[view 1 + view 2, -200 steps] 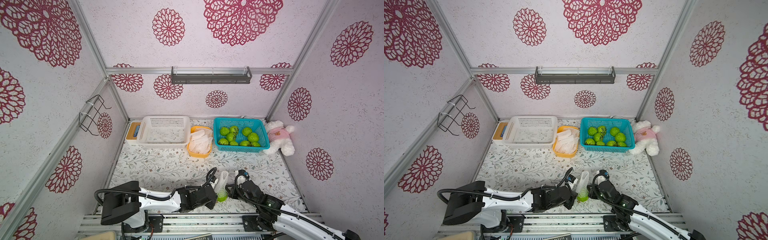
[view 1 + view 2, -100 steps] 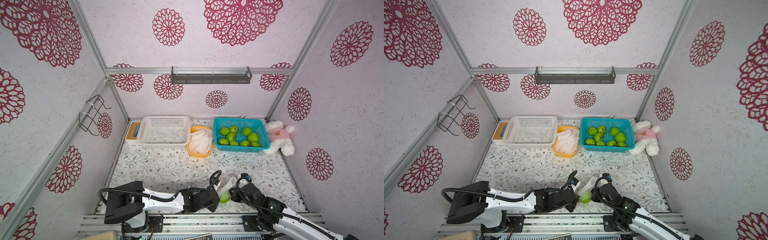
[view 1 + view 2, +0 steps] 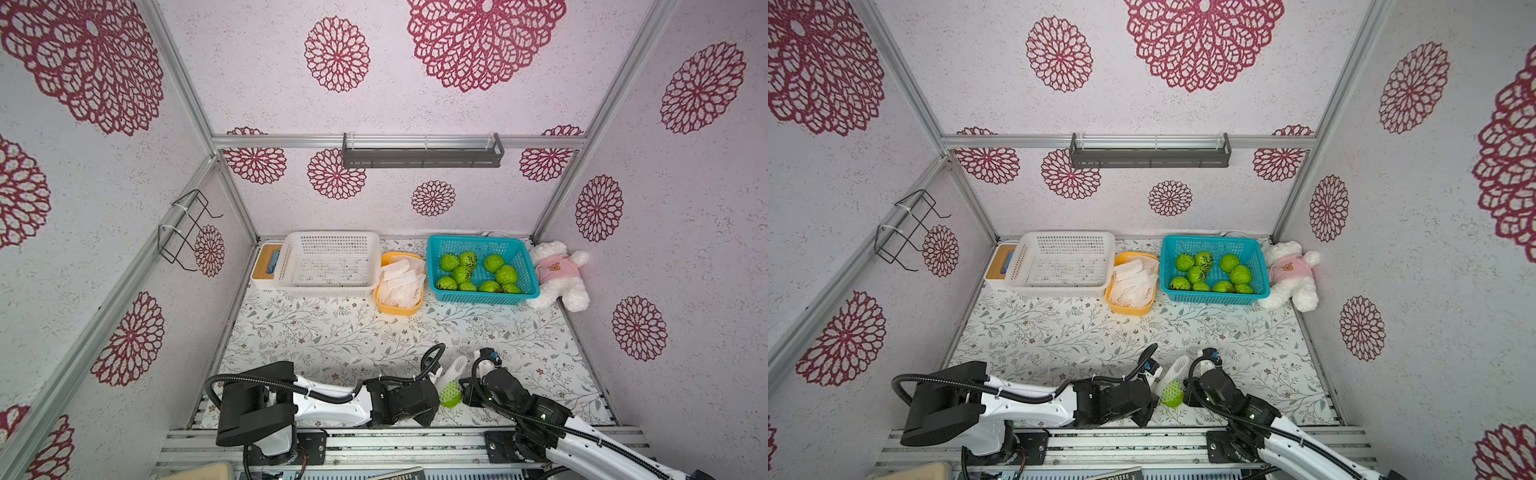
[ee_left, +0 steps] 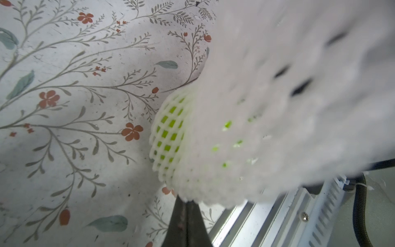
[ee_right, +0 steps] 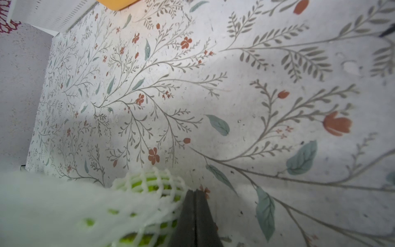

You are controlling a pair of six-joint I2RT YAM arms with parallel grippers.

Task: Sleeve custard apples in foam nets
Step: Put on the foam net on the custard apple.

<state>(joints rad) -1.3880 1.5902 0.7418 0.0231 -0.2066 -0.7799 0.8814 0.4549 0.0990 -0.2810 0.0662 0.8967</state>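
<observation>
One custard apple (image 3: 451,394) sits in the lower end of a white foam net (image 3: 456,366) near the table's front edge. The net's loose end leans up and to the right. My left gripper (image 3: 437,388) is shut, and its tips touch the net's (image 4: 277,107) edge beside the apple (image 4: 168,128); nothing shows between the fingers. On the other side my right gripper (image 3: 466,390) is also shut, lying along the netted apple (image 5: 149,186), its tips (image 5: 194,193) bare over the table. Several bare custard apples (image 3: 492,262) fill the teal basket (image 3: 482,297). Spare foam nets (image 3: 401,282) fill a yellow tray (image 3: 395,309).
A white perforated basket (image 3: 328,291) stands at the back left with a small wooden box (image 3: 266,262) beside it. At the back right, against the wall, lies a plush bear (image 3: 557,274). The metal rail (image 3: 415,434) runs just in front of the grippers.
The net stood upright between the grippers; now it leans to the right. Both grippers have dropped lower beside the apple.
</observation>
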